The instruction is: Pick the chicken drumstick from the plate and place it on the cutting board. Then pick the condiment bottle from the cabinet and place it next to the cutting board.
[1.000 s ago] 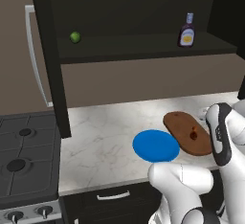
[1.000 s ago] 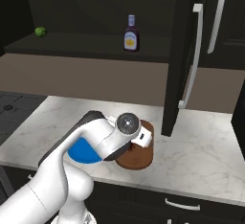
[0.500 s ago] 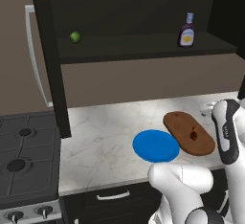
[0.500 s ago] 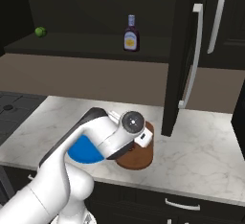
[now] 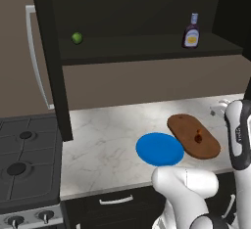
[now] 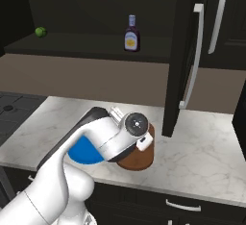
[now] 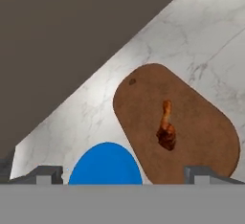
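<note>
Tiny reddish-brown roasted chicken drumstick lies on flat oblong dark-brown wooden cutting board, near board's middle, paler bone end pointing away from camera. Flat round bright-blue plate beside board on white marble countertop, edges just touching. Fingers released, spread wide, grasping nothing, raised above board and plate. Small dark sauce bottle with orange-white label upright on shelf of dark wall cabinet; small green round fruit well apart on same shelf.
</note>
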